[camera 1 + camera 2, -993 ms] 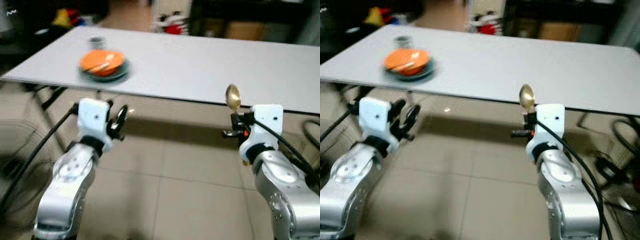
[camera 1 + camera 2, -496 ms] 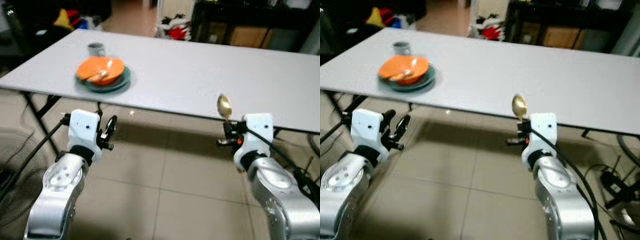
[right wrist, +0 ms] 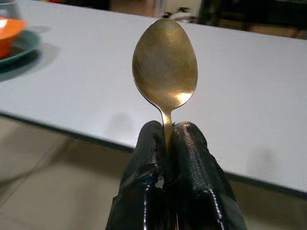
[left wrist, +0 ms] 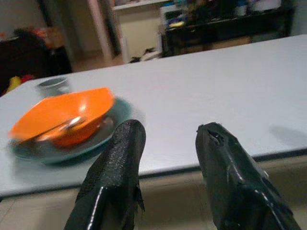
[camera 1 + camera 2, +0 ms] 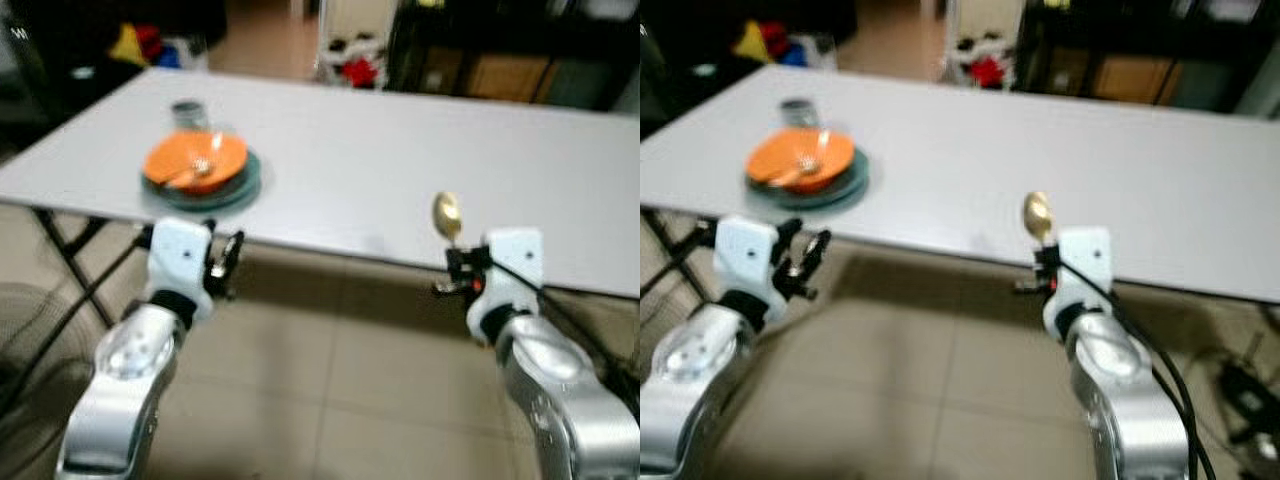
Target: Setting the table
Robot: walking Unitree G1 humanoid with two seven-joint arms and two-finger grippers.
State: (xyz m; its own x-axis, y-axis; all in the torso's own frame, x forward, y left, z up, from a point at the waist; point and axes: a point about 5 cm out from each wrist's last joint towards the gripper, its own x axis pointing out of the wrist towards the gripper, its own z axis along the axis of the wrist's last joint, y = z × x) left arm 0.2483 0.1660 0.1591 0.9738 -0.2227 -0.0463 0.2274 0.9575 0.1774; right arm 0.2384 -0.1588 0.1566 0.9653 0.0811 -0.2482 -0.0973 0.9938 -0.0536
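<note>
You will find no readable text, label, brand, number or sign anywhere in these views; the pictures are blurred, and the shelves behind the table are too dark and soft to make out any lettering.
</note>
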